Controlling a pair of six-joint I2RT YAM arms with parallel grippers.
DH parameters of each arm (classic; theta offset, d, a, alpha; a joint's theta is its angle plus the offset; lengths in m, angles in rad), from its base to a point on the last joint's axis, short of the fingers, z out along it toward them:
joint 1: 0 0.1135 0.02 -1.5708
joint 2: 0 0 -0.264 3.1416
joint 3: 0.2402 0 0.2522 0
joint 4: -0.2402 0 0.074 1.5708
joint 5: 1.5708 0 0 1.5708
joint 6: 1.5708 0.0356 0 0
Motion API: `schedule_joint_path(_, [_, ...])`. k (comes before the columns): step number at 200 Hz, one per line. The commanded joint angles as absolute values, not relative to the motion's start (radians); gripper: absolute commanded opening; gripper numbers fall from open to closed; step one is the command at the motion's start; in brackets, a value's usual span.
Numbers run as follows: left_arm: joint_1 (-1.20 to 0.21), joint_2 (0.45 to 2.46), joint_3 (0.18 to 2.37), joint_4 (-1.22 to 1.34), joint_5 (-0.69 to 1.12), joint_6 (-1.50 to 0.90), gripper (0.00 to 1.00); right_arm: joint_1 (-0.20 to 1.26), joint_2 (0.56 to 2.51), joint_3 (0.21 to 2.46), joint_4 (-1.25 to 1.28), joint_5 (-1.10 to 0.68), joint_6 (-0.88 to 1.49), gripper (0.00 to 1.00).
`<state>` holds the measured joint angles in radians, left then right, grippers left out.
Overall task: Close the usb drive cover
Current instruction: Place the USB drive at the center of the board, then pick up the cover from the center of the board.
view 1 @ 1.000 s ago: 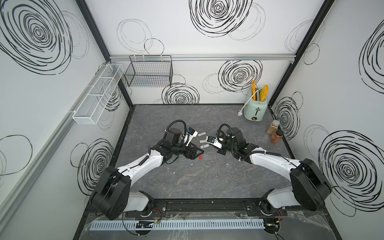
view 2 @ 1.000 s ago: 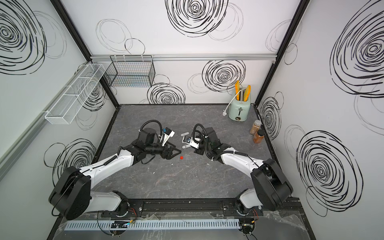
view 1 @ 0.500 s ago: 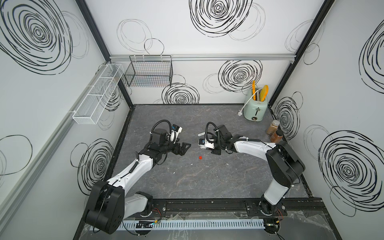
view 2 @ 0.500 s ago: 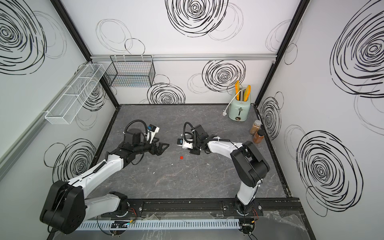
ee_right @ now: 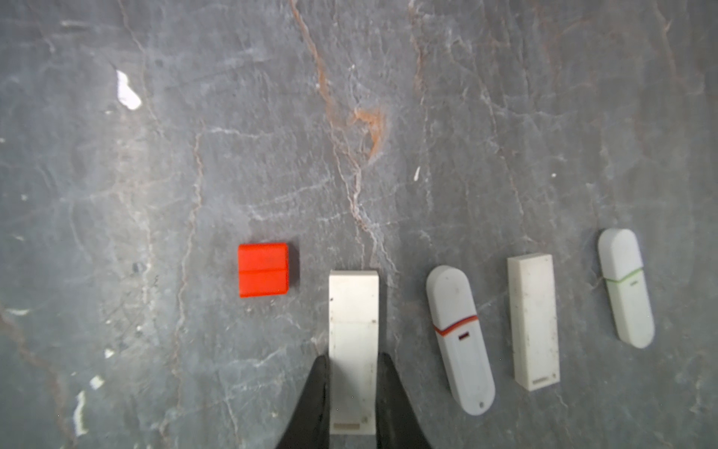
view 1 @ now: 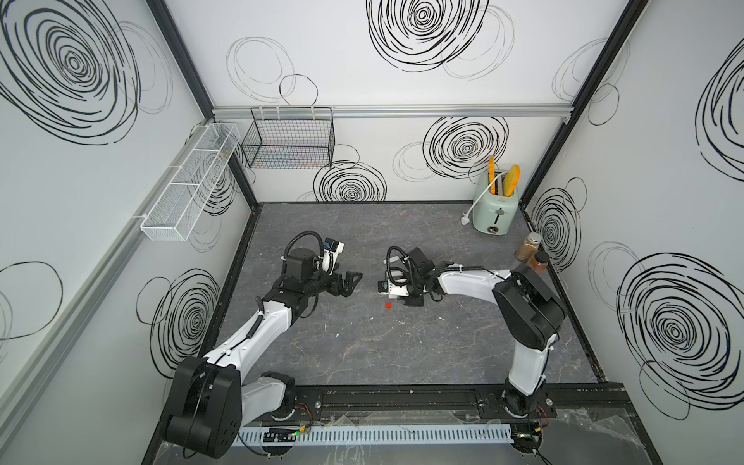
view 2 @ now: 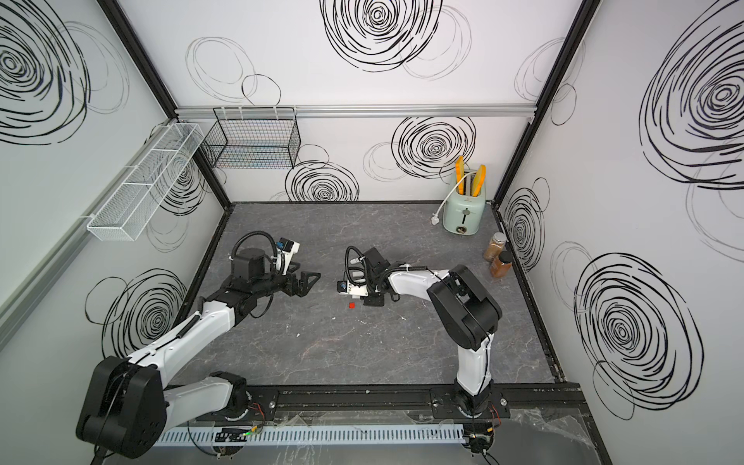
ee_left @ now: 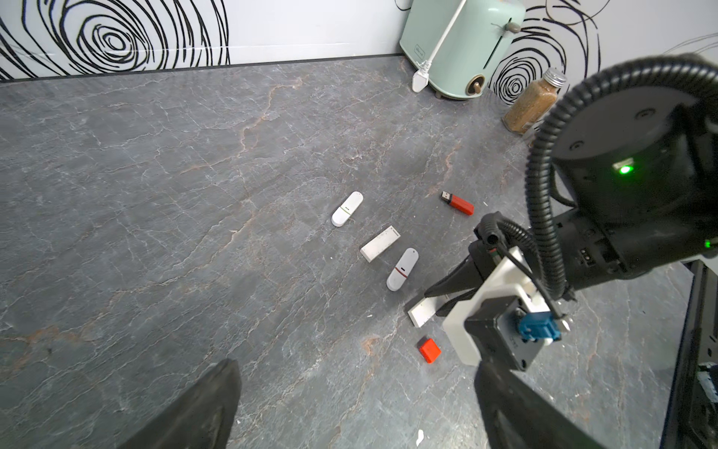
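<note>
My right gripper (ee_right: 353, 361) is shut on a white rectangular usb drive (ee_right: 353, 311) that lies flat on the table; no metal plug shows on it. A loose red cover (ee_right: 263, 269) lies on the table just beside that drive, also seen as the red cover (view 1: 388, 305) in a top view. A red usb drive (ee_left: 458, 203) with its metal plug bare lies farther off, beyond the right arm. My left gripper (ee_left: 355, 367) is open and empty, off to the left of the drives; both top views show the left gripper (view 1: 349, 283) apart from the right gripper (view 1: 411, 300).
Alongside the held drive lie a rounded white drive with a red stripe (ee_right: 458, 338), a second white rectangular drive (ee_right: 534, 320) and a rounded white drive with a green stripe (ee_right: 625, 287). A mint toaster (view 1: 495, 209) and two spice jars (view 1: 529, 251) stand at the back right.
The left gripper opened wide and drew back to the left, away from the right gripper. The right gripper, still shut on the white drive, shifted left and down to the table beside the red cover.
</note>
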<state>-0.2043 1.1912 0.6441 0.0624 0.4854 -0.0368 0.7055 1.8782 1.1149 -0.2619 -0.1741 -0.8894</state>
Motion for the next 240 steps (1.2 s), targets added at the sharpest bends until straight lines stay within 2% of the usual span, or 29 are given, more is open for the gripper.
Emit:
schedule_joint_path(1, [-0.196,1.179,0.639,0.099,0.494,-0.015,0.98,0.710,1.906,1.131,-0.300,-0.158,-0.919,0.07])
schedule_joint_path(34, [-0.198,1.176,0.633,0.110,0.500,-0.015,0.98,0.712,1.934,1.126,-0.290,-0.154,-0.916,0.12])
schedule_joint_path(71, [-0.197,1.177,0.635,0.109,0.493,-0.014,0.98,0.721,1.941,1.116,-0.289,-0.142,-0.907,0.36])
schedule_joint_path(108, [-0.197,1.180,0.640,0.101,0.490,-0.015,0.98,0.721,1.879,1.091,-0.285,-0.134,-0.892,0.55])
schedule_joint_path(158, [-0.198,1.181,0.640,0.107,0.497,-0.015,0.98,0.723,1.716,1.006,-0.232,-0.124,-0.777,0.60])
schedule_joint_path(183, [-0.196,1.186,0.647,0.098,0.497,-0.018,0.98,0.727,1.637,0.940,-0.167,-0.121,-0.616,0.63])
schedule_joint_path(197, [-0.196,1.180,0.642,0.108,0.494,-0.017,0.98,0.733,1.598,0.907,-0.147,-0.121,-0.519,0.70])
schedule_joint_path(240, [-0.192,1.183,0.643,0.106,0.478,-0.007,0.98,0.802,1.446,0.758,0.000,-0.132,-0.218,0.83])
